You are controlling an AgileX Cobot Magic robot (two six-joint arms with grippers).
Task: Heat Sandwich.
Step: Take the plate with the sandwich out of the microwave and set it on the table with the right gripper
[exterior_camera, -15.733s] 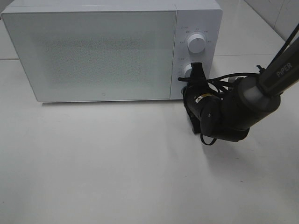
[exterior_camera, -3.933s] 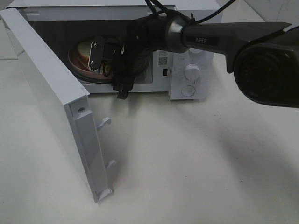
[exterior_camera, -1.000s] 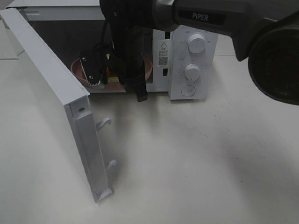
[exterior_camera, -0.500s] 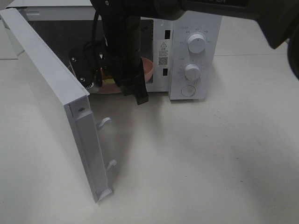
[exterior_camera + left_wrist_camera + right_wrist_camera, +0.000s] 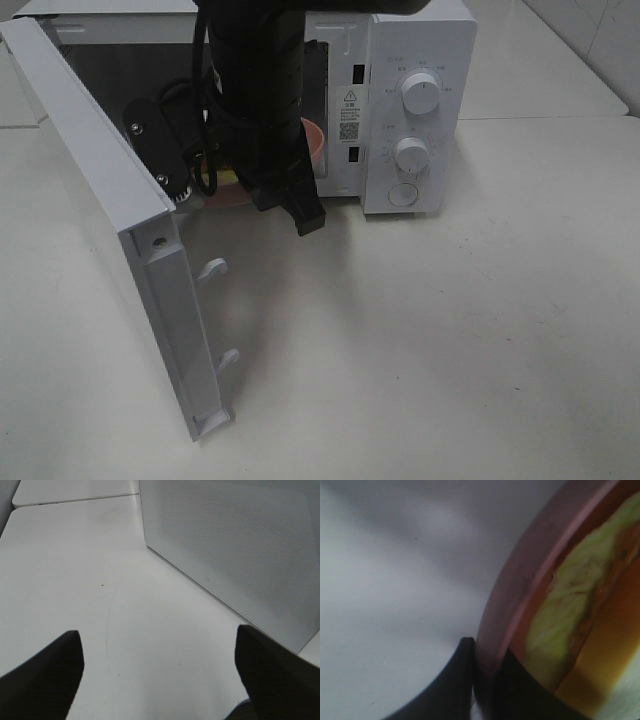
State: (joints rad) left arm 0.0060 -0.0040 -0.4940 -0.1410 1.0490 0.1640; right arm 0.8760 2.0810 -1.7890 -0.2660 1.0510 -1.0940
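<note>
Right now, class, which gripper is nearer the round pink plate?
The right gripper: its jaws pinch the round pink plate by the rim. The left gripper hangs open outside the white microwave door.

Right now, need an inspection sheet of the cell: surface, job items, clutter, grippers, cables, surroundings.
Surface: white table, bare where visible.
Job's things: sandwich lies on the pink plate; plate sits at the mouth of the microwave, door swung open.
Clutter: nothing seen.
Grippers: right gripper shut on the plate's rim; left gripper open, holding nothing, beside the door.
Cables: black cable looped along the right arm.
Surroundings: tiled wall at far right.
</note>
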